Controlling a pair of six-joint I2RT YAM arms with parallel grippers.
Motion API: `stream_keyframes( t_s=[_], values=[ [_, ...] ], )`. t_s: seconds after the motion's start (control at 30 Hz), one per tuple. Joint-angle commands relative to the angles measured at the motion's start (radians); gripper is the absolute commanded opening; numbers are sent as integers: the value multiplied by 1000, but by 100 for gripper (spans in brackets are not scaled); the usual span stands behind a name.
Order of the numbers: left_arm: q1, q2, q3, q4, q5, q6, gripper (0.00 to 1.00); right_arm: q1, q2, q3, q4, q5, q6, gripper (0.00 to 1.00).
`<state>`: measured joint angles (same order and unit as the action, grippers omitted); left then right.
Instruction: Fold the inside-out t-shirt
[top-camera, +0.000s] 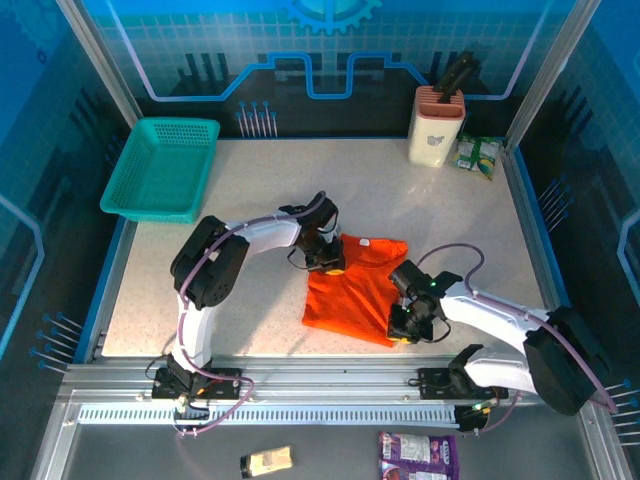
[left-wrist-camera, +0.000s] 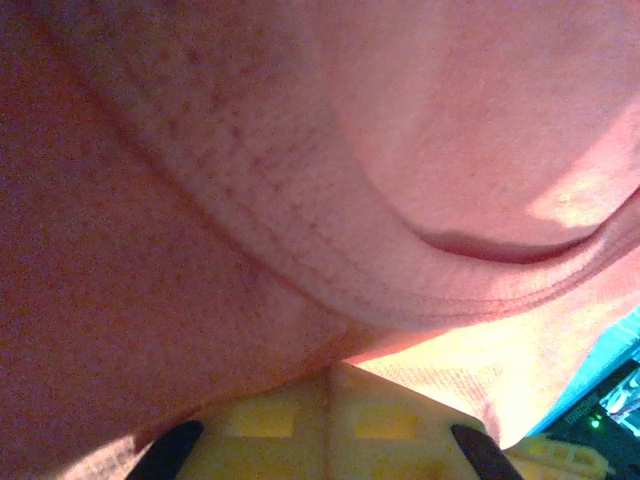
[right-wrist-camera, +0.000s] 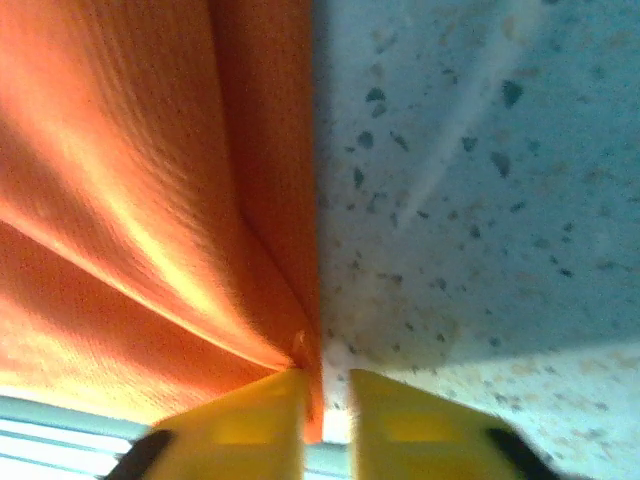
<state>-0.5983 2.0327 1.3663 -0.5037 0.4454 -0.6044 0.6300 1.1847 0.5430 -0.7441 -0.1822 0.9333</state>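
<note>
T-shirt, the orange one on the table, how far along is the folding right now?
Done: the t-shirt lies as a compact, roughly rectangular bundle on the table rather than spread flat. In hand: nothing; the left gripper is over the shirt near its collar and the right gripper is opening at its near-right edge. Left: probably completing this fold and flattening it. I can't tell whether it is inside out.

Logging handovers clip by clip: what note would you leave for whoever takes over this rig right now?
Left gripper: nearly shut, empty, over the t-shirt near its collar.
Right gripper: opening at the shirt's near-right edge.
The t-shirt lies mid-table in a rough square.
Done: it looks partly folded.
To do: finish the fold, flatten it.
</note>
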Motion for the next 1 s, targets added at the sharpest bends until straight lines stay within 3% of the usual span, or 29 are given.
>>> stream_keyframes(
  t_s=[0.0,0.2,0.43,0.57,0.77,0.97],
  values=[
    [5,-129,49,-55,33,-6,11,-6,-79,83,-144,49,-9,30],
    [-47,-238,-53,-150,6,26,9,-110,-49,197,-159,41,-131,33],
    [-149,-254,-260,-62,55,-10,6,-276,228,366,39,-45,-292,33],
    [-202,-225,-333,-10,73,-23,6,-350,379,477,38,26,-368,31],
    [-212,-201,-410,67,66,-74,6,-428,477,550,22,98,-445,32],
    [-212,-226,-388,68,62,-88,8,-480,541,540,74,-15,-500,35]
  ],
)
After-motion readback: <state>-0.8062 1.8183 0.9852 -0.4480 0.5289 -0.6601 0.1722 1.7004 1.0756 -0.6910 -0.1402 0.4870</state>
